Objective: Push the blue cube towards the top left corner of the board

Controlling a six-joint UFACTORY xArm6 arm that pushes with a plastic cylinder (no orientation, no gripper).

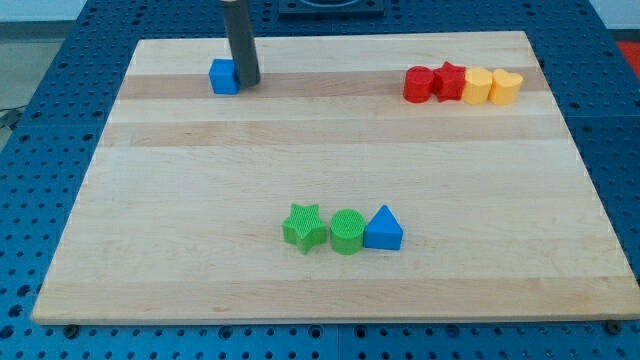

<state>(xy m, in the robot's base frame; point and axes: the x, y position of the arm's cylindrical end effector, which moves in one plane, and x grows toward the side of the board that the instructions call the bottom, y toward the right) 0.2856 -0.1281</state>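
The blue cube (223,76) sits on the wooden board (200,200) near the view's top left. My rod comes down from the top edge, and my tip (247,82) rests on the board against the cube's right side.
A row of two red blocks, a cylinder (417,84) and a star (450,80), and two yellow blocks (478,86) (506,87) sits at the top right. A green star (304,226), a green cylinder (346,232) and a blue triangle (383,229) sit in a row at the bottom centre.
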